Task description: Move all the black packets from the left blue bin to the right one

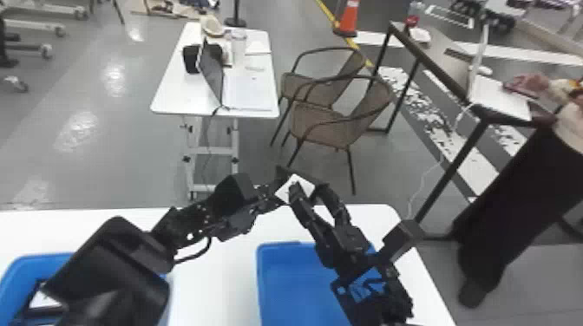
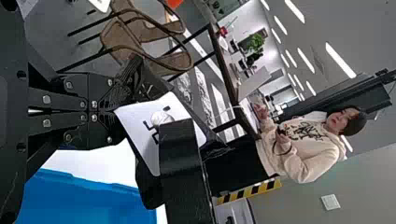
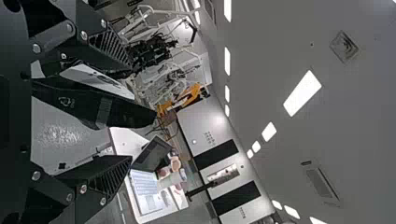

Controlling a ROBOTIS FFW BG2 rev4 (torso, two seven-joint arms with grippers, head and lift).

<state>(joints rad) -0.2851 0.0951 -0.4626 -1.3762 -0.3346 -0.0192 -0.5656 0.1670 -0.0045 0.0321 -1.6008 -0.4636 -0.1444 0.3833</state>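
a pale table [image 1: 212, 281] stands on a grey floor, with the right bin [image 1: 290, 277] on it as the mark for the rest; two brown chairs [image 1: 334, 123] are well beyond that bin. the left bin [image 1: 17, 273] sits to its left on the same table, with at least one more labelled black packet [image 1: 41, 301] inside.

the packet in play [image 2: 140, 122] is held in the air, past the far side of the right bin. the left gripper [image 2: 119, 99], reaching in from the left of that bin, is clenched on one edge of it. the right gripper [image 1: 308, 189], also beyond the bin, has its jaws spread, with the packet between them, nearer one finger than the other.

this looks like a handover, left to right, and the next move is likely for the right jaws to close. the main risk is the left side letting go before the right has a firm bite, which would drop the packet past the bin. being off-centre, it may get pushed, bent or twisted out by the nearer finger as they close. fingers this close could also knock each other, and pulling away too soon might tug it loose.
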